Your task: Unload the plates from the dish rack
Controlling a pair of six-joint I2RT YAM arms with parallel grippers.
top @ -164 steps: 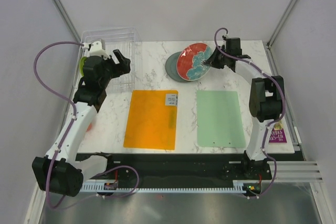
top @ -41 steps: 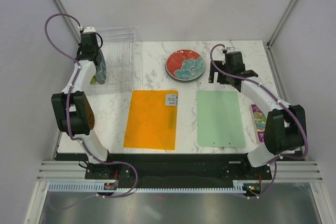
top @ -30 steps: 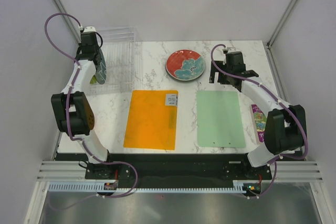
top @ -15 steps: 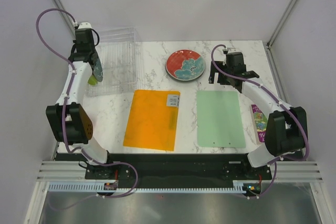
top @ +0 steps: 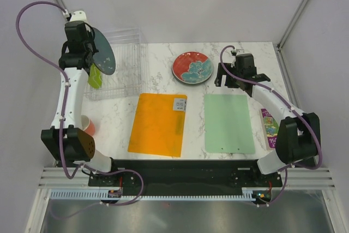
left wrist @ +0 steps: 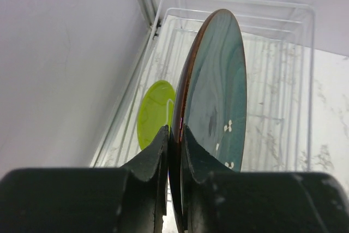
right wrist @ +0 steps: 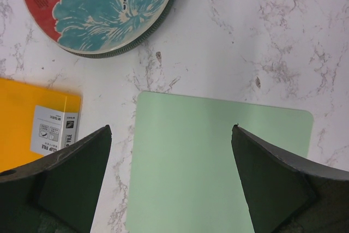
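Observation:
My left gripper (top: pixel 87 47) (left wrist: pixel 174 129) is shut on the rim of the dark teal-blue plate (top: pixel 102 50) (left wrist: pixel 218 80). It holds that plate on edge, raised above the clear dish rack (top: pixel 125 66) (left wrist: pixel 283 80). A lime-green plate (top: pixel 95 76) (left wrist: pixel 155 110) still stands upright in the rack's left side. The red plate with teal flowers (top: pixel 192 67) (right wrist: pixel 98 4) lies flat on the marble, with the darker rim of another plate (right wrist: pixel 139 42) showing under it. My right gripper (top: pixel 239 80) (right wrist: pixel 172 127) hangs open and empty over the far edge of the pale green mat.
An orange mat (top: pixel 158 124) and a pale green mat (top: pixel 229 123) (right wrist: pixel 218 167) lie side by side in front. An orange cup (top: pixel 87 125) stands near the left edge, and a purple packet (top: pixel 270 123) lies at the right edge. Walls close in behind the rack.
The left arm has lifted the teal-blue plate up out of the rack and toward the back left, so its face now shows. The right arm has let go of the red plate and moved away.

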